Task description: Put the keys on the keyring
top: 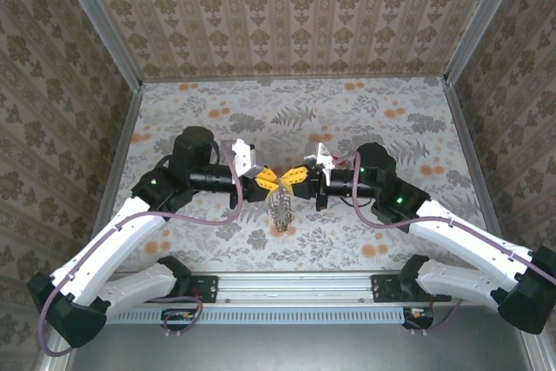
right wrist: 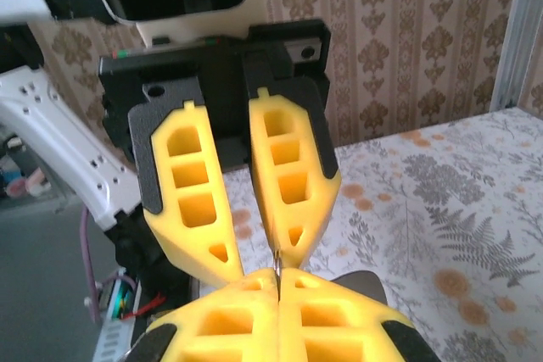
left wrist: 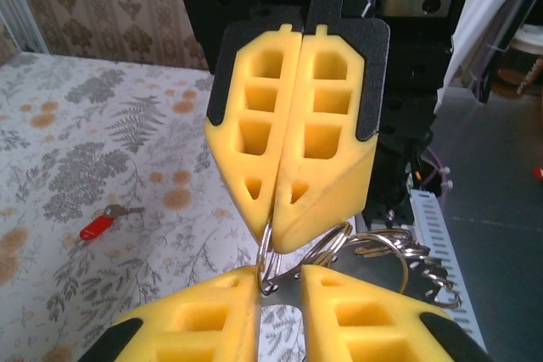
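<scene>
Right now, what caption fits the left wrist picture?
Yellow right gripper pinches silvery wire keyring; red-headed key lies on flowery table.

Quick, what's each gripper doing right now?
Left gripper: slightly open around the keyring.
Right gripper: shut on the keyring.

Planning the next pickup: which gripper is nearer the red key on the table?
Right, likely. The red key lies on the far side of the right gripper; the left gripper is further from it.

Red key (left wrist: 100, 225), yellow fingers (left wrist: 254, 125), floral table (left wrist: 76, 133)
</scene>
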Tool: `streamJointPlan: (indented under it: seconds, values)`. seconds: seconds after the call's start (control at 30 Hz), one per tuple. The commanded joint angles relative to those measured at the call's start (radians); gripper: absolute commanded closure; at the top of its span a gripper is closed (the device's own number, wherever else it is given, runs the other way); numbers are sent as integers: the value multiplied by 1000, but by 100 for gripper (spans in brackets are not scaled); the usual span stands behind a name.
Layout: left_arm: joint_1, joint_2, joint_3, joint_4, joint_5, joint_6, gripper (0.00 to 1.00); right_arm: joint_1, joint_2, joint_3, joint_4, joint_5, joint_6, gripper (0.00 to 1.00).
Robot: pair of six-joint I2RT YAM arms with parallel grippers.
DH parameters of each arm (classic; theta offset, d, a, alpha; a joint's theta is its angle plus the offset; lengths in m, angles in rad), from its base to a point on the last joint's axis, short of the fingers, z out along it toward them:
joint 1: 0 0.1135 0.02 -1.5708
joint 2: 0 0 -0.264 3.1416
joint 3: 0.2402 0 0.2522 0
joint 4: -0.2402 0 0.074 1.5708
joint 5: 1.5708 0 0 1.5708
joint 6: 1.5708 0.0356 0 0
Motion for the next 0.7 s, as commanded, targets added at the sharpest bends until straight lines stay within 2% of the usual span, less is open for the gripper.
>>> streamJointPlan:
  seconds: [0.0,0.23,0.37,0.4,0.47,0.57,0.67]
  values:
    - [-2,-9,-23,128,36,-75,82,-3,-13,-16,255,-2,108,100]
    - [-2,-8,-39,181,59,-103,85,-3,-13,-49,362,5,175,100]
    - [-3,-20,-39,185,59,-104,100,-3,-9,-56,386,2,194,100]
    - [-1,-25,-40,185,58,-104,100,-3,-8,-56,384,0,194,100]
    - [-1,-36,-33,169,51,-92,100,-3,-15,-54,355,0,181,100]
    - [1,-38,12,60,25,-24,100,-2,-44,-29,209,7,96,99]
    - [-9,-8,90,-116,-45,86,100,-3,-74,25,-29,55,-28,77]
